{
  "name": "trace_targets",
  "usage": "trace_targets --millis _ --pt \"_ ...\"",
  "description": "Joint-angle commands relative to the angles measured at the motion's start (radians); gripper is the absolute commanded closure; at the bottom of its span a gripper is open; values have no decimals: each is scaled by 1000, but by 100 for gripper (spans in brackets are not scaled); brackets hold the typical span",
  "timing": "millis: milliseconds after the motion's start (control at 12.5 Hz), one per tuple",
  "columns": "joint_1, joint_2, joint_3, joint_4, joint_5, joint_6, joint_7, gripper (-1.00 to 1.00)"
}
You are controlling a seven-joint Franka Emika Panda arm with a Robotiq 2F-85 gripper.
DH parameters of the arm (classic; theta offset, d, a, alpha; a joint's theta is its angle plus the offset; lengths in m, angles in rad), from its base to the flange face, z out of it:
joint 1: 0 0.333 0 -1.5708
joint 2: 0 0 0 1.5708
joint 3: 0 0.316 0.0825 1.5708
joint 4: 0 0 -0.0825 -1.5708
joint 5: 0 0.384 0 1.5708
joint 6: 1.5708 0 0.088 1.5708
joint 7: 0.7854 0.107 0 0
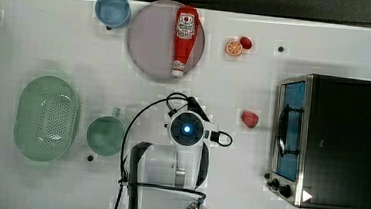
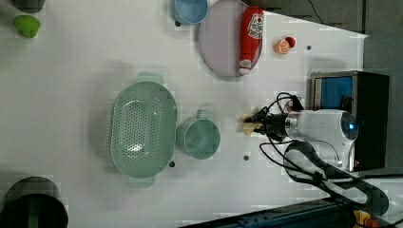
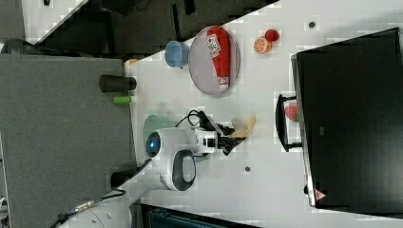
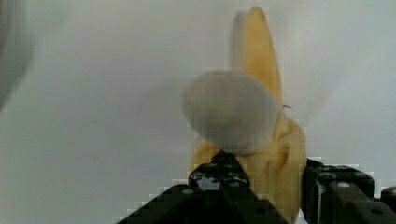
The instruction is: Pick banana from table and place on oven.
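yellow banana (image 4: 273, 154) between black jaws

White table (image 1: 38, 38) seen from above. Robot arm (image 1: 187, 130) at centre, blue light on its wrist, black cables looped around.
Toaster oven (image 1: 343, 142) at top view's right, black top, blue glass door facing arm.
Red fruit (image 1: 250, 119) between arm and oven.
Grey plate (image 1: 148, 41) holds red ketchup bottle (image 1: 184, 39); blue cup (image 1: 112, 9) just beside plate.
Orange slice (image 1: 234, 47) touching small red fruit (image 1: 246, 42).
Green colander (image 1: 47, 118) beside green mug (image 1: 105, 135).
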Motion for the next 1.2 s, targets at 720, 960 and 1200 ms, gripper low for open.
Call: trace_targets --millis 720,960,1200 --pt "-8 -435 -12 277 3 -578 39 45" --pt "-17 -529 -78 427 3 -876 37 45" --pt "-36 -535 -201 505 -23 -971 -2 45"
